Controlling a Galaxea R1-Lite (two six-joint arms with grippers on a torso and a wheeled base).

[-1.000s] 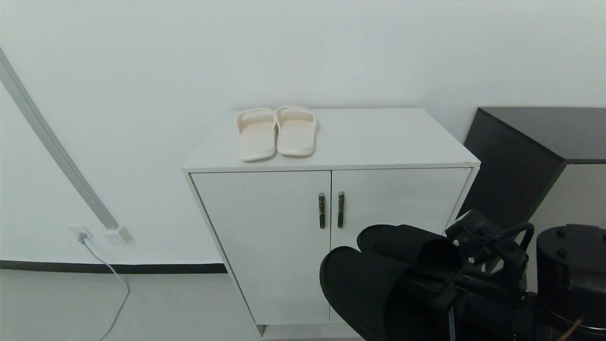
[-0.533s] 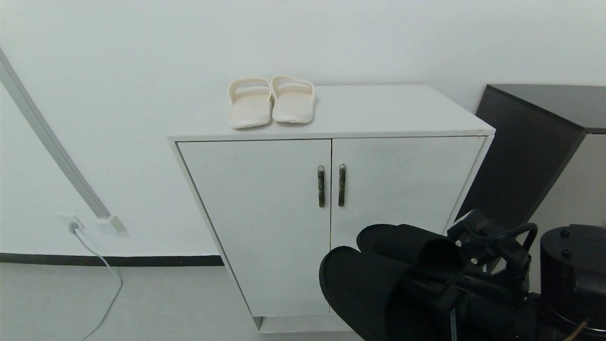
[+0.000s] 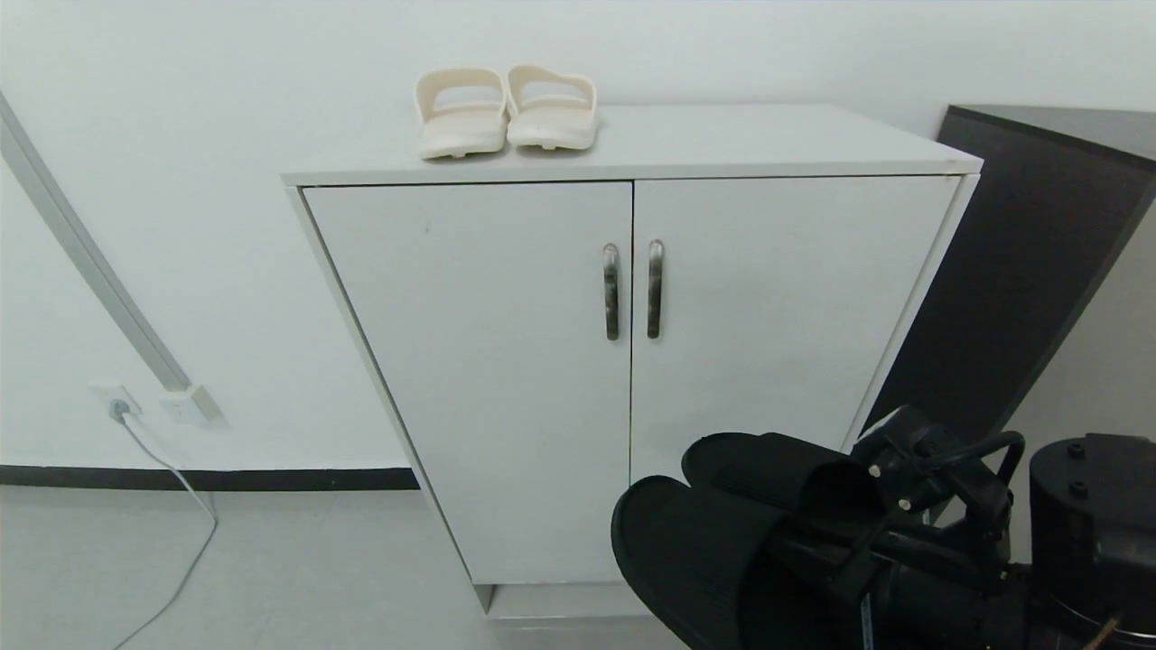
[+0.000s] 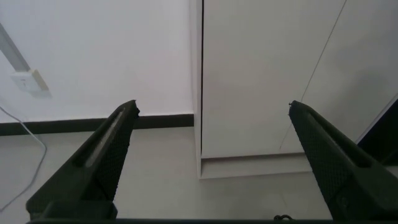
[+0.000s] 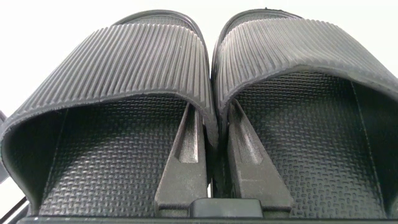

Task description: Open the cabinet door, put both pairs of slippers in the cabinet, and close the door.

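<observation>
A white cabinet (image 3: 768, 135) stands against the wall with both doors (image 3: 488, 361) shut across its front, their two handles (image 3: 611, 291) side by side at the middle seam; the cream slippers (image 3: 506, 113) sit as a pair on its top, towards the left; a dark unit (image 3: 1039, 271) stands just beside it on the right; a wall socket (image 3: 116, 403) with a trailing cable (image 3: 181, 506) lies to the left; the right tool (image 5: 212, 130), low before the right door, is clamped on the black slippers (image 3: 722, 542), one finger inside each, pinching their inner walls together; the left tool (image 4: 212, 106) gapes wide, holding nothing.
</observation>
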